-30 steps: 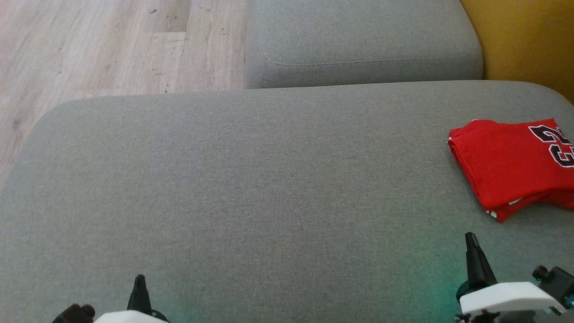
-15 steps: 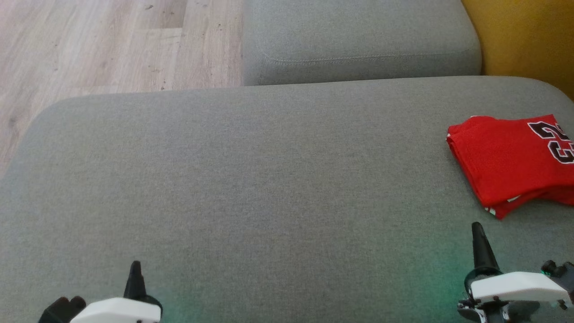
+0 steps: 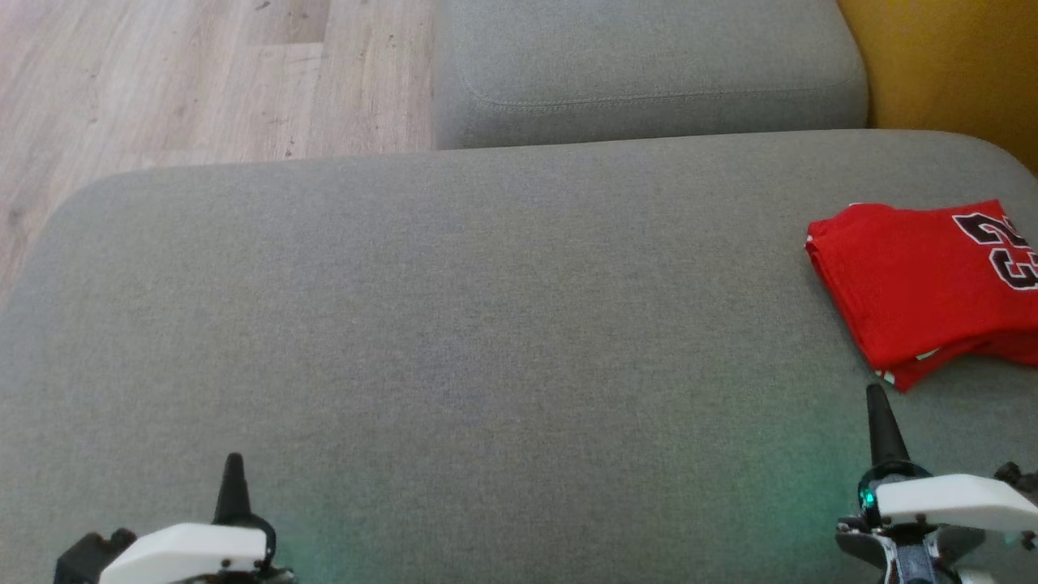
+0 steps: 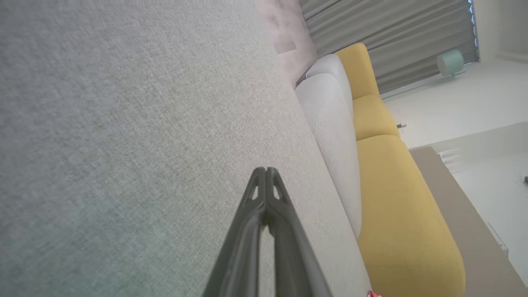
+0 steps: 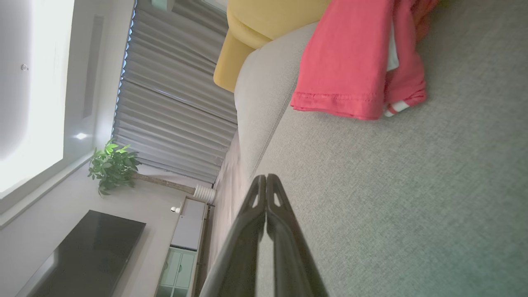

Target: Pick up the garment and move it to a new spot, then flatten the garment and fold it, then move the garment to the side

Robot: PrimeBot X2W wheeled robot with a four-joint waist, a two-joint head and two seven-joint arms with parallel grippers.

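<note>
The garment (image 3: 916, 288) is a red jersey with black numbers, lying folded at the right edge of the grey cushion (image 3: 454, 324). It also appears in the right wrist view as the garment (image 5: 350, 62), with a white-striped hem poking out. My right gripper (image 3: 878, 405) stands just below the garment's near corner, shut and holding nothing, fingertips together (image 5: 266, 178). My left gripper (image 3: 233, 466) is at the lower left over bare cushion, shut and holding nothing, tips pressed together (image 4: 266, 170).
A second grey cushion (image 3: 649, 73) sits beyond the far edge. Wooden floor (image 3: 186, 73) lies to the far left. A yellow sofa part (image 3: 957, 65) is at the top right. Broad bare cushion surface stretches between the two grippers.
Both grippers have risen a little higher in the head view. The whole picture shifted slightly, so the camera moved. The garment lies as before.
</note>
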